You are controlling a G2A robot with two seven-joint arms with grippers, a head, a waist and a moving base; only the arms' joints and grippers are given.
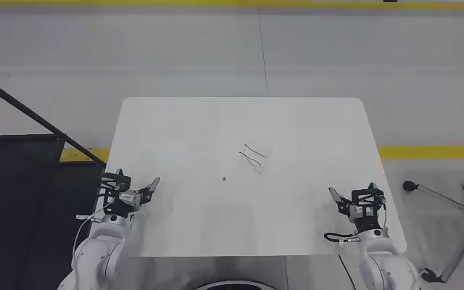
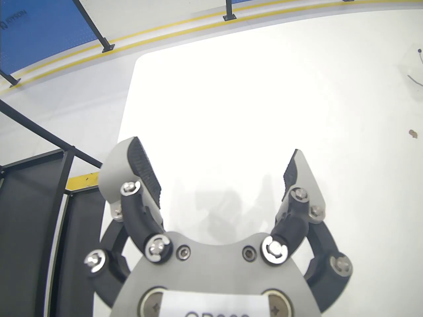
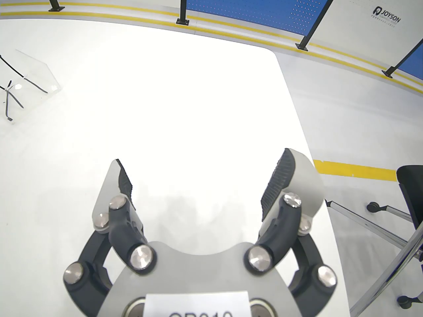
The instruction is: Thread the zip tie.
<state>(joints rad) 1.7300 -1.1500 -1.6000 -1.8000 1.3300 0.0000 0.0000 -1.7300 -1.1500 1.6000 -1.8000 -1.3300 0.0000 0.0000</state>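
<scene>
zip tie [image 1: 252, 156]: thin black strips lying near the middle of the table [image 1: 188, 130], on what we read as a clear plate [image 3: 39, 67]; probably so the fingers can get under them.
left gripper [image 2: 214, 153]: over the near left corner, fingers spread wide, holding nothing.
right gripper [image 3: 202, 158]: mirrored at the near right corner, fingers spread, empty.
spacing: both well apart from the strips. We judge this a ready pose, threading not begun.

My left gripper [image 2: 214, 148] and right gripper [image 3: 201, 156], twins on white arms [image 1: 98, 250].
Each has grey metal fingers [image 2: 110, 169], black ribbed pads [image 2: 145, 173], silver screws [image 2: 155, 247] and a white printed label [image 3: 198, 305]; from above, a black cable [image 1: 332, 236] loops at eight o'clock of my right wrist.
</scene>
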